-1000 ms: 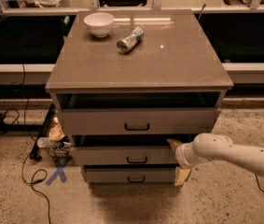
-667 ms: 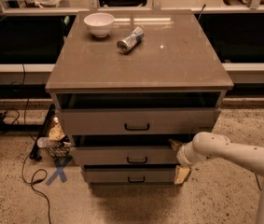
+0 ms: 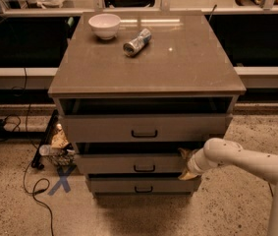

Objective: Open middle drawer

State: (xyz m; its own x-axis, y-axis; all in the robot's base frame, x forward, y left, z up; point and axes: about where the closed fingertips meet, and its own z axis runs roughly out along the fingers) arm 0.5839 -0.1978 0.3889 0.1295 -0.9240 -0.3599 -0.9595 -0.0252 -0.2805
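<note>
From the one camera view, looking down at the front of the bench [image 3: 178, 68]: the middle drawer [image 3: 128, 162] sits between the top drawer [image 3: 104, 128] and the bottom drawer [image 3: 114, 185]. Its long face runs left to right, with the small black handle [image 3: 144, 168] at the centre.

The hand [image 3: 184, 164] is at the right end of that face, well to the right of the handle. The pale arm [image 3: 246, 159] reaches in from the right. I cannot tell whether the hand is open or clamped on the panel.

The drawer shows a dark gap above it, so I judge it barely started. The pull would be straight out toward the front.

A white bowl [image 3: 104, 25] and a can [image 3: 137, 42] lying on its side sit near the bench's back-left corner. On the speckled floor [image 3: 236, 210] by the front-left corner are cables and a blue X mark [image 3: 60, 183].
</note>
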